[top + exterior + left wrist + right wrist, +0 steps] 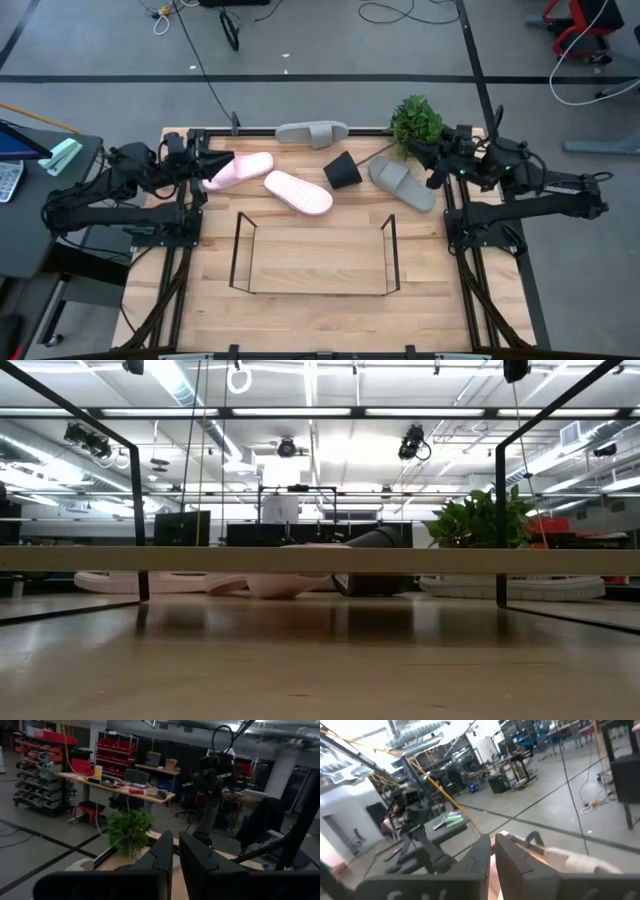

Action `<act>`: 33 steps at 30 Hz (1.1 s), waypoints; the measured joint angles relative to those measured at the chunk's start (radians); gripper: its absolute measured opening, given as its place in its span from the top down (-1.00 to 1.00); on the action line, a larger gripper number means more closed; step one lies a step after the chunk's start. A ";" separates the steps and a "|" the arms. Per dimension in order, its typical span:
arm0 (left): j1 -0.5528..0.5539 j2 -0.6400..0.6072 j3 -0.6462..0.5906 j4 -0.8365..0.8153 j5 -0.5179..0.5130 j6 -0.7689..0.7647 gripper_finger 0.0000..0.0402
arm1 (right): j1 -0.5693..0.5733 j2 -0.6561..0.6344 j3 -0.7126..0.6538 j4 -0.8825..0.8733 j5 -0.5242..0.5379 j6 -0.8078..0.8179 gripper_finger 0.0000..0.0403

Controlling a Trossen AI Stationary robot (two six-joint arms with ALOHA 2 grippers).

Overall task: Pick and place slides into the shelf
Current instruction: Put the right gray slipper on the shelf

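Wooden bench is carrying the wire shelf, standing bare mid-bench, while four slides are lying loose along its far edge, awaiting pickup, with left gripper and right gripper, fingers together, hovering at the far corners.

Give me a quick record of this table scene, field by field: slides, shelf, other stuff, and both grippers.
pink slides: two, one by the left gripper, one mid-table
grey slides: one at the far edge, one near the right gripper
shelf: holds no slides
pot: tipped over
plant: far right corner
grippers: both nearly shut, holding nothing
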 joint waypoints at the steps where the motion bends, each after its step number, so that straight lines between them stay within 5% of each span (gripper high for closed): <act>1: 0.000 0.000 0.000 0.000 0.001 -0.001 0.85 | -0.009 0.007 0.020 0.000 0.000 -0.001 0.83; 18: 0.000 0.111 0.002 0.067 0.001 -0.215 0.89 | -0.102 0.056 0.332 -0.625 -0.007 -0.015 0.88; 33: 0.000 0.306 0.002 0.259 0.001 -0.245 0.83 | -0.145 0.055 0.257 -0.971 -0.007 0.257 0.81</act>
